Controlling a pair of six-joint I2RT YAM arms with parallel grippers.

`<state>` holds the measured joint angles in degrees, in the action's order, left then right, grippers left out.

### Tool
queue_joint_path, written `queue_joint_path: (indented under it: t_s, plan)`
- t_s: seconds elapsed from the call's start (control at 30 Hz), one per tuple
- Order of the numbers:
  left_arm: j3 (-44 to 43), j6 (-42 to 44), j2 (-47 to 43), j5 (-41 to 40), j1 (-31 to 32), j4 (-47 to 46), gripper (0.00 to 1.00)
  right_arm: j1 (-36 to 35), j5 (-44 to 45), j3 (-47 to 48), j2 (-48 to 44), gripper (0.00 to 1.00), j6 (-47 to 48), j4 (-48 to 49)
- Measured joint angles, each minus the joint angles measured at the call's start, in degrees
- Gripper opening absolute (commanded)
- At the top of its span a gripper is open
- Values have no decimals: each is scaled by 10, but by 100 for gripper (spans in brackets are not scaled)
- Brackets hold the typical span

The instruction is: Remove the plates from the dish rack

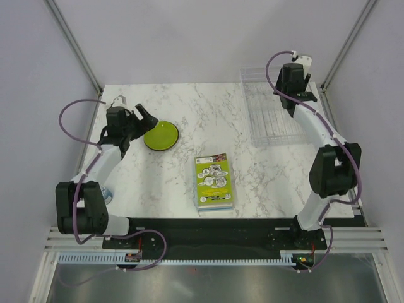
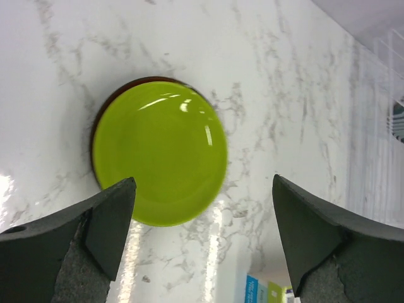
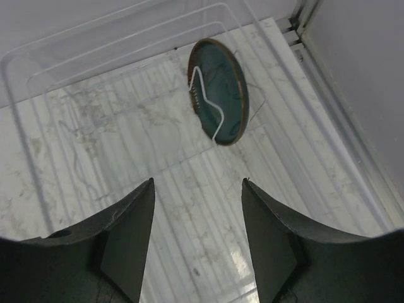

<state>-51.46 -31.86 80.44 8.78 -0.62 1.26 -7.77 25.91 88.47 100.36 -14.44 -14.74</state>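
Left: lime green plate [image 2: 161,154] on the bench [image 1: 208,113]; right: brown-rimmed plate [image 3: 221,88] in the dish rack [image 3: 95,113].
The left pincer [image 2: 203,183] gapes wide just above the lime green plate, which lies on a dark-rimmed plate [image 2: 101,120]; the right pincer [image 3: 197,183], parted and empty, faces the brown-rimmed plate standing on edge, far right.

No legible text, print on the lime-green book [image 1: 214,182] cover too small to read

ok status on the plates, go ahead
left claw open over green plate, stacked on dark plate on table. right claw open above dish rack, one patterned plate standing inside. nothing between claw and plate.
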Motion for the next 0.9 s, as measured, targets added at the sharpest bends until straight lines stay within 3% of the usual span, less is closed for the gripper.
queue_joint_path:
  t_s: [0.37,0.77,0.9]
  plan:
    - [-53,60,3,38,137,-44,93,70,50,205,233,64,93,-21]
    - [-68,76,69,39,149,-59,93,85,52,325,345,60,162,-23]
    - [-71,78,84,39,149,-62,93,99,36,325,360,49,167,-21]
